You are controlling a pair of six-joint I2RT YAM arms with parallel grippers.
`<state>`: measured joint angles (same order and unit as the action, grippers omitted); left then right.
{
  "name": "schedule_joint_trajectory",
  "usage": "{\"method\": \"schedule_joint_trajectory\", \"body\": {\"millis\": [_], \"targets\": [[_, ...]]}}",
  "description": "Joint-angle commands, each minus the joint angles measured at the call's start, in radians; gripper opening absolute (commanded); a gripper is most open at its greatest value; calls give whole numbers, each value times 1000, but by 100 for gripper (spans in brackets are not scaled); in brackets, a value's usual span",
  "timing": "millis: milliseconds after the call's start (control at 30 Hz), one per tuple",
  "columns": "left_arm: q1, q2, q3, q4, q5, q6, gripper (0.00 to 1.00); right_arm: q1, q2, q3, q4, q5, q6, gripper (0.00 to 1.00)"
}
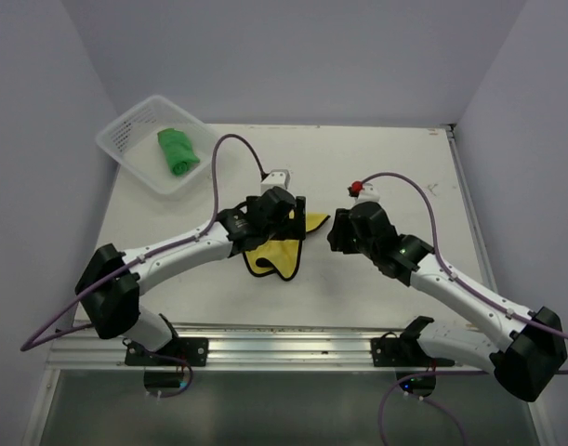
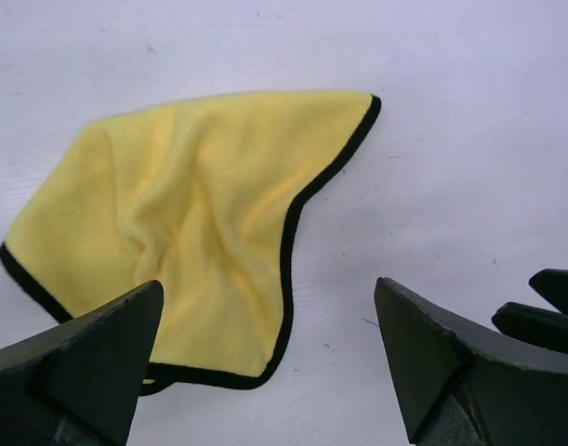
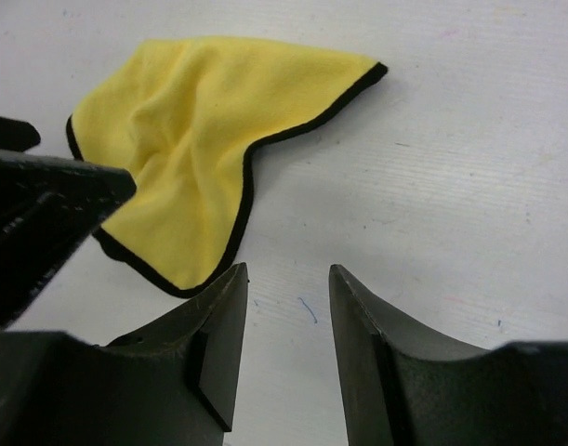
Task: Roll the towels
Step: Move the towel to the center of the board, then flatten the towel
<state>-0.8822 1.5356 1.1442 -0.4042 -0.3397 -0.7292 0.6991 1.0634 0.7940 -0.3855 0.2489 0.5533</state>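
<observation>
Left wrist view: yellow towel is seen rumpled on the table, just ahead of both grippers. Left gripper is spread wide, right gripper narrower, nothing held by either. Flattening is probably needed first, then one black-trimmed edge should be pinched low and rolled evenly.

Soft matt yellow cloth, white plastic mesh basket, smooth matt table

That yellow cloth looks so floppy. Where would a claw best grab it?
Probably the pointed corner of the yellow towel, pinched from above on its free side: it sticks out flat, alone on the bare table, while the middle is creased.
</observation>
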Motion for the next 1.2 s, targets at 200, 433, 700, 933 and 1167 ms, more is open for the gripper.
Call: {"method": "schedule_joint_trajectory", "body": {"millis": [200, 433, 700, 933, 1167], "targets": [[6, -270, -55, -128, -324, -10, 100, 78, 43, -78, 218, -264, -171, 54], [9, -420, -187, -193, -407, -193, 100, 240, 181, -47, 272, -146, -231, 55], [11, -496, -284, -162, -378, -170, 100, 321, 352, 11, 313, -114, -297, 55], [12, -445, -250, -222, -377, -130, 100, 346, 449, 40, 355, -105, -302, 55], [12, -364, -228, -254, -351, -78, 100, 346, 532, 73, 367, -54, -314, 50]]}}
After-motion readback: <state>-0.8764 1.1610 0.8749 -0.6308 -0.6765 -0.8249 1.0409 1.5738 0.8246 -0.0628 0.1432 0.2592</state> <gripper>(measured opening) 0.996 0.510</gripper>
